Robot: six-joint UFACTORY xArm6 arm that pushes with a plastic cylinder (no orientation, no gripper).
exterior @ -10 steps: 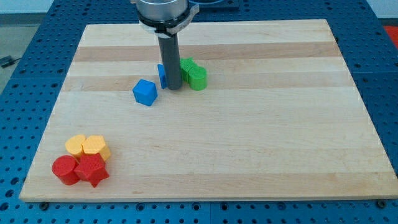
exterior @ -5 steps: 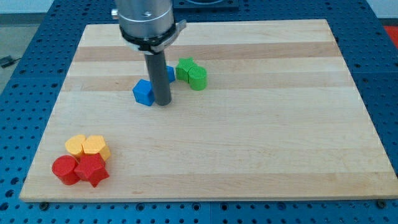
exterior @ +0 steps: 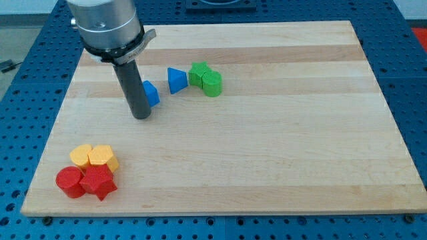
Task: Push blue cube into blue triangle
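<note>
— Wooden board [exterior: 267, 147] first: what moved?
— My tip [exterior: 141, 116] swung to the view's left of the blue cube [exterior: 152, 94]; no pincer, only a rod.
— And the blue triangle [exterior: 177, 80]?
— Uncovered, near the cube's right; pushing rightward looks possible.

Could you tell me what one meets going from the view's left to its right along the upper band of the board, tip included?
My tip → blue cube, half hidden behind the rod → blue triangle → the two green blocks, touching each other.
</note>
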